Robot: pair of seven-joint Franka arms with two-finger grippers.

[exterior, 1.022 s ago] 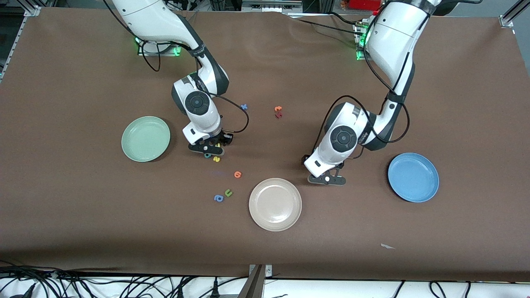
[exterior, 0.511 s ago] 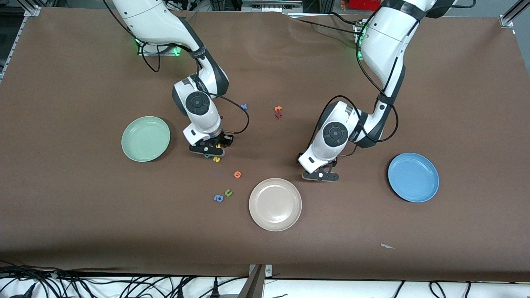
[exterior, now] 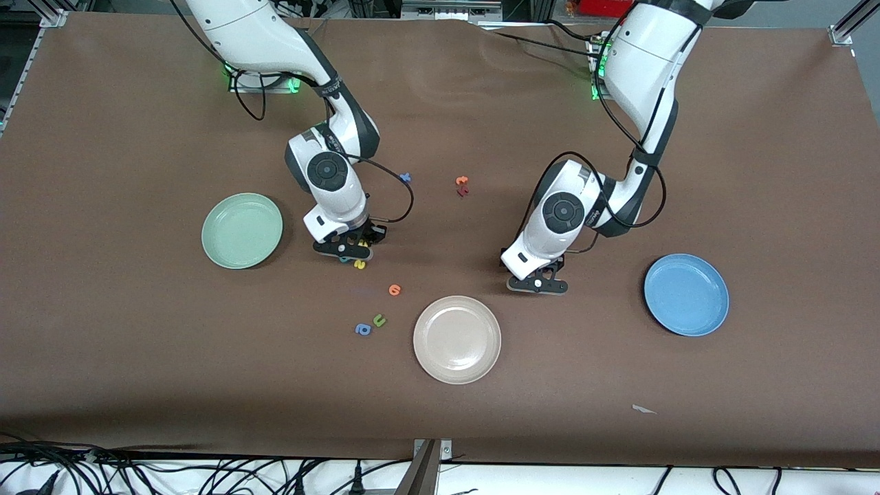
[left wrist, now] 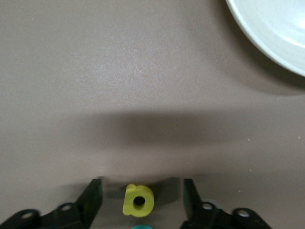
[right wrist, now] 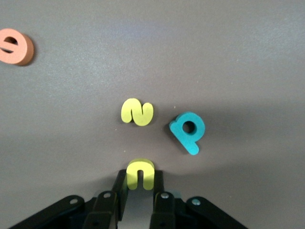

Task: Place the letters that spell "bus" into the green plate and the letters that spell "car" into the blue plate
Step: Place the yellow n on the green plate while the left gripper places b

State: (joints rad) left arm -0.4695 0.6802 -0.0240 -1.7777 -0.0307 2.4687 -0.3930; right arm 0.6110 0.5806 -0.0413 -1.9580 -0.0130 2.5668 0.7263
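Observation:
My right gripper [right wrist: 140, 177] is shut on the yellow "u" [right wrist: 140, 172], low at the table beside the green plate [exterior: 242, 230]. Close by lie the yellow "s" [right wrist: 137, 112] and the teal "b" [right wrist: 188, 131]. My left gripper [left wrist: 141, 187] stands open at the table with the yellow "a" [left wrist: 138, 200] between its fingers [left wrist: 94, 199], gaps on both sides. A teal letter's edge [left wrist: 141, 227] peeks out beside the "a". In the front view that gripper [exterior: 538, 284] hides these letters. The blue plate [exterior: 686, 294] is empty, toward the left arm's end.
A beige plate [exterior: 456, 339] lies nearer the front camera, next to the left gripper. An orange letter [exterior: 394, 289], a green "u" [exterior: 379, 320] and a dark blue "a" [exterior: 362, 329] lie between it and the right gripper. A blue letter [exterior: 405, 177] and orange and red letters [exterior: 462, 186] sit mid-table.
My right gripper has shut on the yellow "u". My left gripper shifted a little away from the beige plate toward the robots.

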